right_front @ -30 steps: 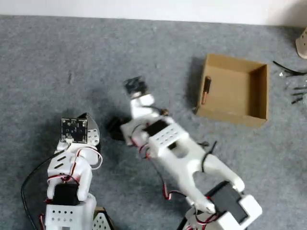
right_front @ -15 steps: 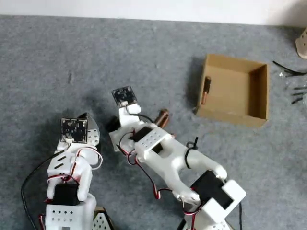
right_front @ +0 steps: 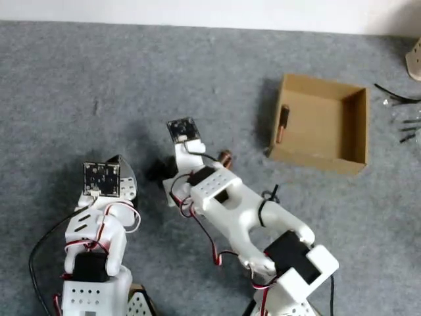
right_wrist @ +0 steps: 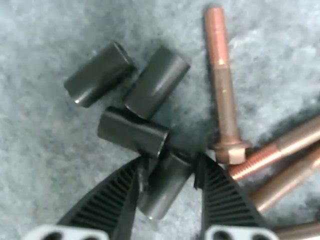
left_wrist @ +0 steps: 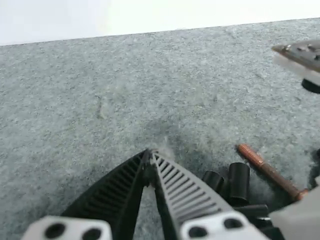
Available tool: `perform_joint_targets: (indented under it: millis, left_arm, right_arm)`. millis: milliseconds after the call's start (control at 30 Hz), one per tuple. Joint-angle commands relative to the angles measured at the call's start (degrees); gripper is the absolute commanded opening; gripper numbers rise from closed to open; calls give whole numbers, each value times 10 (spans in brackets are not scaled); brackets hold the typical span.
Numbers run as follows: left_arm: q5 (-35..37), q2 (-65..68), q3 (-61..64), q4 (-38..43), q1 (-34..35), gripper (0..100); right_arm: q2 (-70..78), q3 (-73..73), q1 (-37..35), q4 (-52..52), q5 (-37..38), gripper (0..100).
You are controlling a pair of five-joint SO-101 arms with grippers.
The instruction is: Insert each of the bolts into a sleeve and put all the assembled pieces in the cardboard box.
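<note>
Fingers of the right gripper (right_wrist: 171, 161) are set against both sides of a dark sleeve (right_wrist: 167, 192), whose long axis runs nearly along them. Three other sleeves (right_wrist: 156, 82) are clustered at its far end, one touching it, and copper bolts (right_wrist: 223, 95) are spread just beside. In the high view the cardboard box (right_front: 354, 125) is seen at 2 o'clock, with an assembled piece (right_front: 283, 124) laid along its 9 o'clock wall, axis 12 to 6. The left gripper (left_wrist: 150, 157) is closed tip to tip on nothing.

High view down over the table (right_front: 66, 79), left wrist low across it, right wrist close above shared sleeves (right_wrist: 132, 132)
</note>
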State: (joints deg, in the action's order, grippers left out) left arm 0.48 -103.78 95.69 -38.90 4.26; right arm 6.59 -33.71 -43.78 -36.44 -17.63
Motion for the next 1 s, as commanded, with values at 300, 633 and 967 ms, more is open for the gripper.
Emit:
perform_joint_targets:
  millis: [300, 633, 967]
  left_arm:
    - [4, -7, -7, 18, 5, 11]
    - [4, -7, -7, 18, 4, 11]
    - [4, -7, -7, 18, 4, 11]
  right_arm:
    - [-2, -1, 11, -63, -1, 140]
    - [-1, -6, -17, -63, -1, 138]
    - [0, -7, -13, -63, -1, 2]
